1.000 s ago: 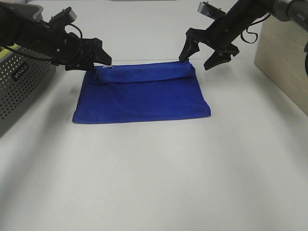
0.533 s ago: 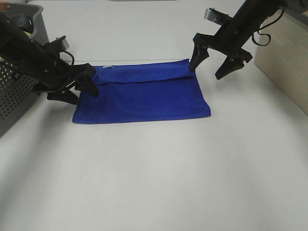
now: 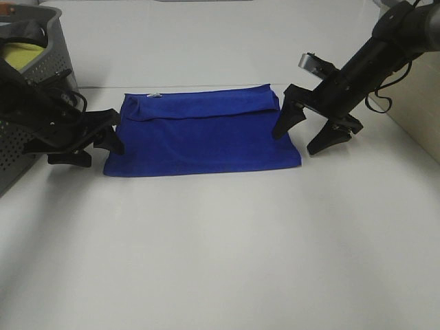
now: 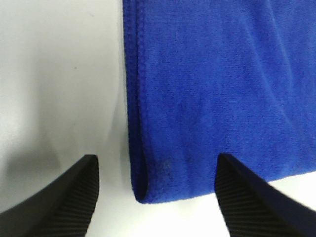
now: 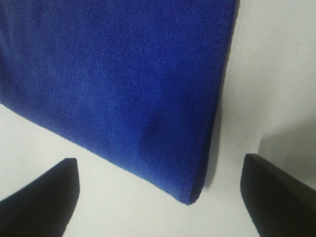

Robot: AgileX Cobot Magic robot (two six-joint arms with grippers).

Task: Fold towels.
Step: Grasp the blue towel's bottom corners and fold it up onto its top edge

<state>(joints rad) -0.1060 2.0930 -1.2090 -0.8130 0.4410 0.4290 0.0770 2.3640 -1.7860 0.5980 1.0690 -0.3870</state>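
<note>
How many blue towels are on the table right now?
1. The blue towel lies folded mid-table, between the left end effector and right end effector. The basket at far left holds other cloth; more could be hidden there.

Grey perforated basket [image 3: 8,155] left, yellow cloth [image 3: 22,53] inside; beige box [image 3: 421,103] right; white table [image 3: 220,247].

I see matte black arms on both sides. The right arm [image 3: 378,55], upper right of the frame, carries a small grey block [image 3: 313,63] and a looping black cable [image 3: 376,108]. The left gripper [image 3: 96,148] has wedge-shaped black fingers [image 4: 64,197] with fine ribbed faces.
</note>
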